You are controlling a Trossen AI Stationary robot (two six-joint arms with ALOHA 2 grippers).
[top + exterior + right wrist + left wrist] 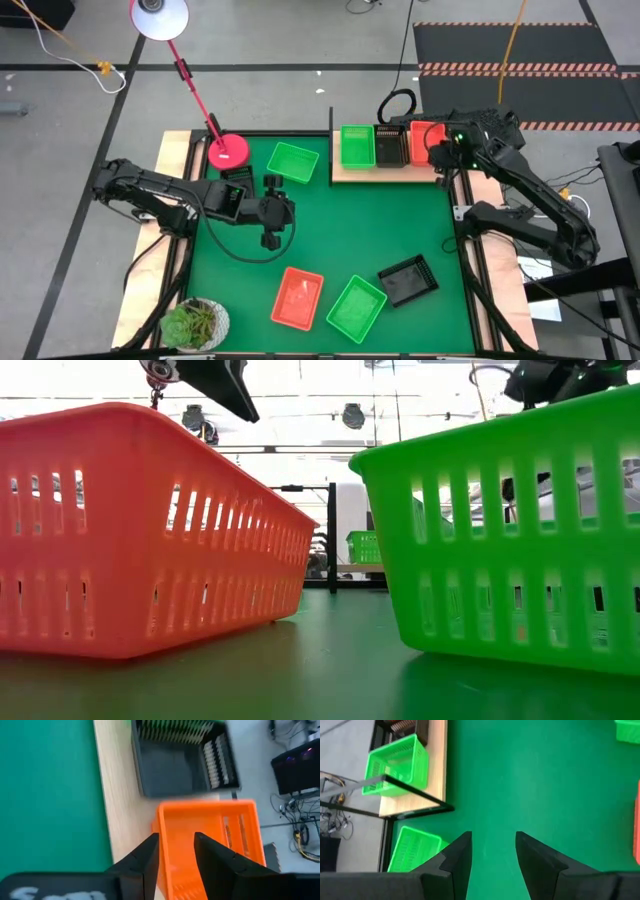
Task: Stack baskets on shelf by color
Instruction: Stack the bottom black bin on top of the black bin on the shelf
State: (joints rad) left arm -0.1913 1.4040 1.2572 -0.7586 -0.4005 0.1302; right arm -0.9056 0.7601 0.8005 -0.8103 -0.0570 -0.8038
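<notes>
Low view: orange-red basket (pixel 140 530) cut by left edge, green basket (pixel 510 530) cut by right edge; together they hide most of table behind. Shelf (pixel 360 568) far, too small to read. Right wrist view: orange basket (pixel 210 845) blurred, partly behind fingers (pixel 145 865). Left wrist view: green basket (pixel 415 850) partly hidden behind fingers (pixel 455 865).

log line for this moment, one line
shelf: green, black, orange baskets | right gripper: open over orange basket | left gripper: open above mat
</notes>
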